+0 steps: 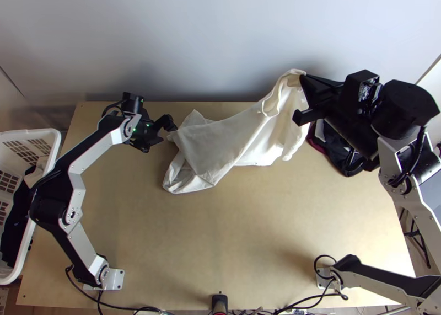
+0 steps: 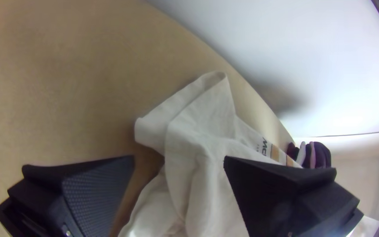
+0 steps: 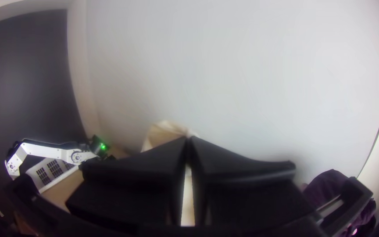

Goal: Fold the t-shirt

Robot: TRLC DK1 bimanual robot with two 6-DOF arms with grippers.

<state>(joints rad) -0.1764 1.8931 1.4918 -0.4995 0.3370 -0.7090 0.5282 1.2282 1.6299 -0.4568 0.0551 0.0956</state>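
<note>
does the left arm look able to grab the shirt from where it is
Likely yes: the left claw is open at the low end of the shirt, nothing between them; the right claw holds the other end up.

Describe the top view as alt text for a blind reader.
The right gripper holds one end of a cream t-shirt up, the rest crumpled towards a wooden table. The left gripper is open near its other end; a laundry basket stands left.
</note>
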